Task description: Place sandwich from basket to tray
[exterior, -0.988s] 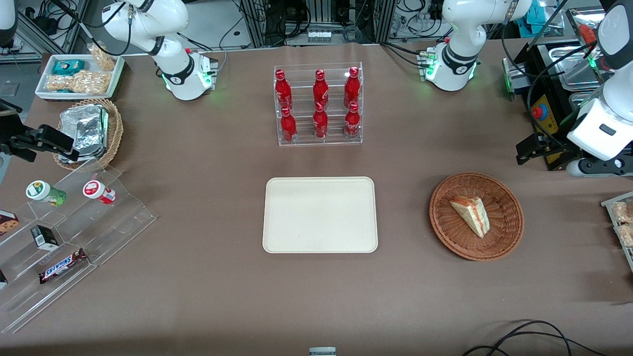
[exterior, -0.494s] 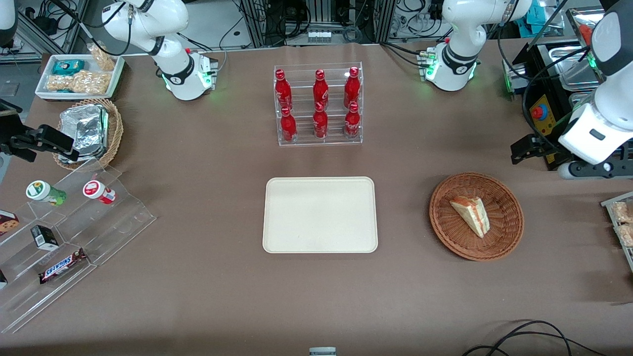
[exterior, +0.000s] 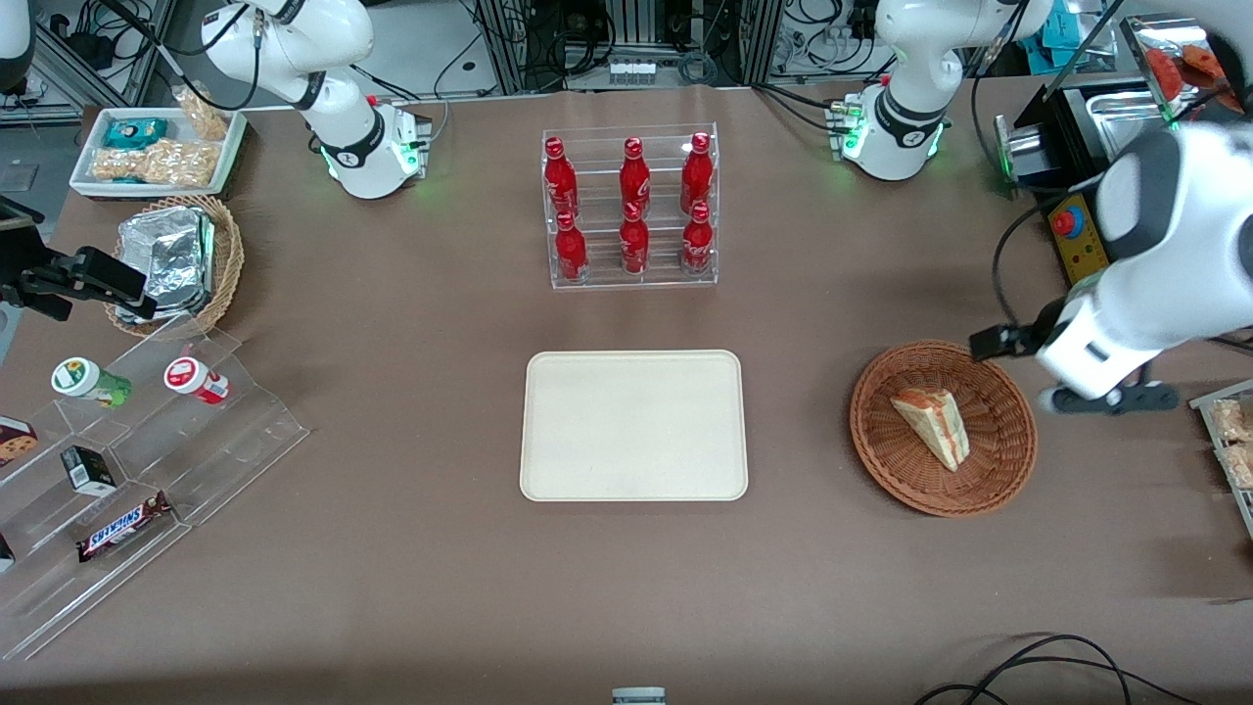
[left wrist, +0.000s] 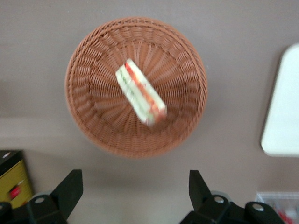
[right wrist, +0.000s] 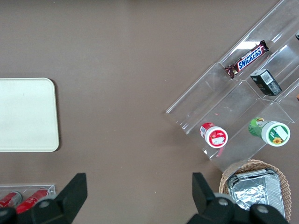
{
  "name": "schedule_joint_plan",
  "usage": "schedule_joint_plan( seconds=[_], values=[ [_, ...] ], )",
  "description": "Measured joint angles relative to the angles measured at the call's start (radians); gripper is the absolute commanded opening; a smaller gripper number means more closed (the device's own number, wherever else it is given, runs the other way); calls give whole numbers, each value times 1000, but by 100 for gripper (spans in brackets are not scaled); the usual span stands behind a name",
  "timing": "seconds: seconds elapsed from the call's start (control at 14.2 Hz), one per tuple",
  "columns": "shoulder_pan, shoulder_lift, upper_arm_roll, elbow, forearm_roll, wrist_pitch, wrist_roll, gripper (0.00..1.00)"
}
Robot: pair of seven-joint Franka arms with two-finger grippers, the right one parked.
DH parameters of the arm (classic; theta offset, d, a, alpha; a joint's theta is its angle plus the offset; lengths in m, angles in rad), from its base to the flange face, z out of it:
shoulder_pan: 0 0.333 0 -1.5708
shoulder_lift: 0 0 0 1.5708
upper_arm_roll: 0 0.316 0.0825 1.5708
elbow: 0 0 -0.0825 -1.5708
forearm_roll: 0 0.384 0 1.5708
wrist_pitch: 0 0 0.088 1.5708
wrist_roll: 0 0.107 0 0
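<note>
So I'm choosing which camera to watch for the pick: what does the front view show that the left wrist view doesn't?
Only the front view shows the whole tray, the rack of red bottles, the foil container in its tan basket and the snack stands toward the parked arm's end of the table. Both views show the gripper, its fingers spread open, above the table beside the basket. Both show the sandwich lying in the reddish-brown basket, untouched.
</note>
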Motion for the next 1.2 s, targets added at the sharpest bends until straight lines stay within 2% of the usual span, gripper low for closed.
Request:
schedule_joint_plan(
  seconds=[0.35,0.64,0.71,0.78,0.85,0.92,1.13,1.2],
  values=[
    [0,22,0,-291,0,441,-295,100],
    [1,82,1,-332,1,583,-700,100],
    [0,103,1,-332,1,606,-763,94],
    [0,123,1,-331,1,621,-800,53],
    [1,142,1,-330,1,627,-821,19],
    [1,157,1,-328,1,631,-834,9],
    [0,164,1,-316,2,611,-837,7],
    [0,155,1,-299,3,553,-831,7]
  ],
)
